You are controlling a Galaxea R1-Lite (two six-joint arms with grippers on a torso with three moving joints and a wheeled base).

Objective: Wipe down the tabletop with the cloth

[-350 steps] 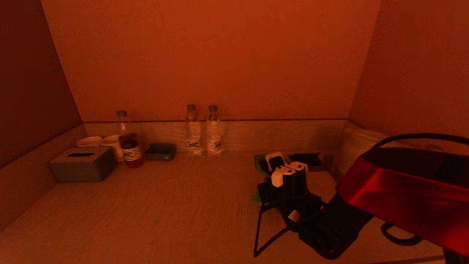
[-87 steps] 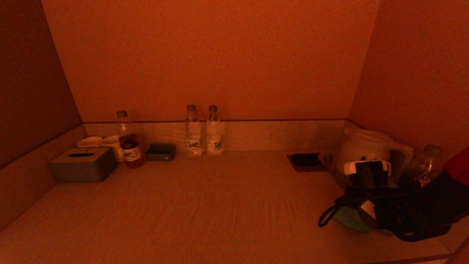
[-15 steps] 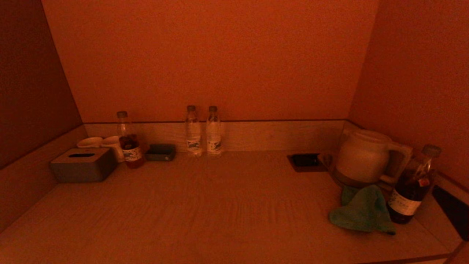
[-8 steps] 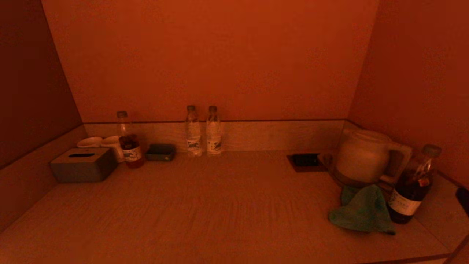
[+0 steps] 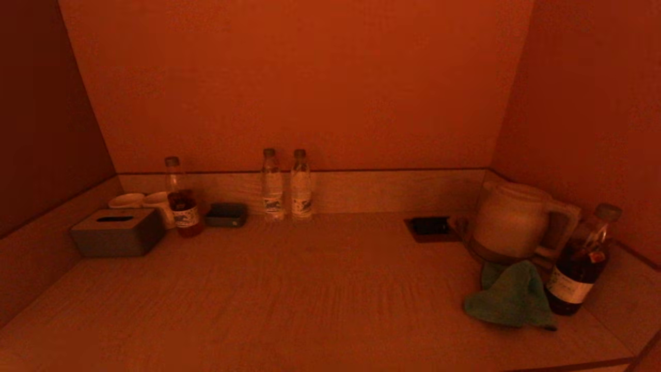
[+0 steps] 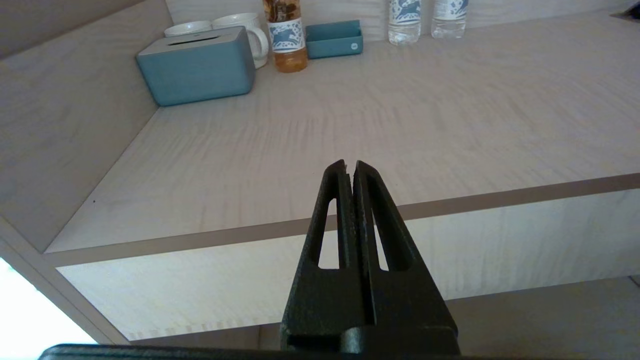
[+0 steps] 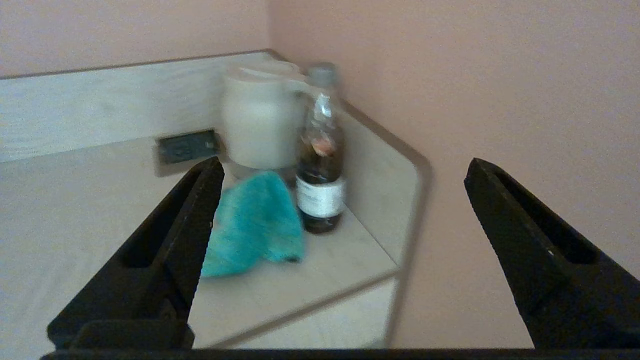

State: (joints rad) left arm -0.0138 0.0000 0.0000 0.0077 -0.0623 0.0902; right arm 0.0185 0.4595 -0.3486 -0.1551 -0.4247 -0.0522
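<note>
**Cloth lying free at the desk's right front; both pincers off the desk**

Head view: the green cloth (image 5: pixel 511 302) lies crumpled on the desk (image 5: pixel 310 299), touching a dark-liquid bottle (image 5: pixel 581 263) whose label is unreadable, just in front of a white kettle (image 5: pixel 511 222).

Left wrist view: the left pincer (image 6: pixel 349 170) is clenched and empty, before the desk's front edge. Labels on the tea bottle (image 6: pixel 285 32) show a leaping animal; their writing is illegible.

Right wrist view: the right pincer (image 7: pixel 345 170) is spread wide, holding nothing, off the desk's right front corner.
</note>
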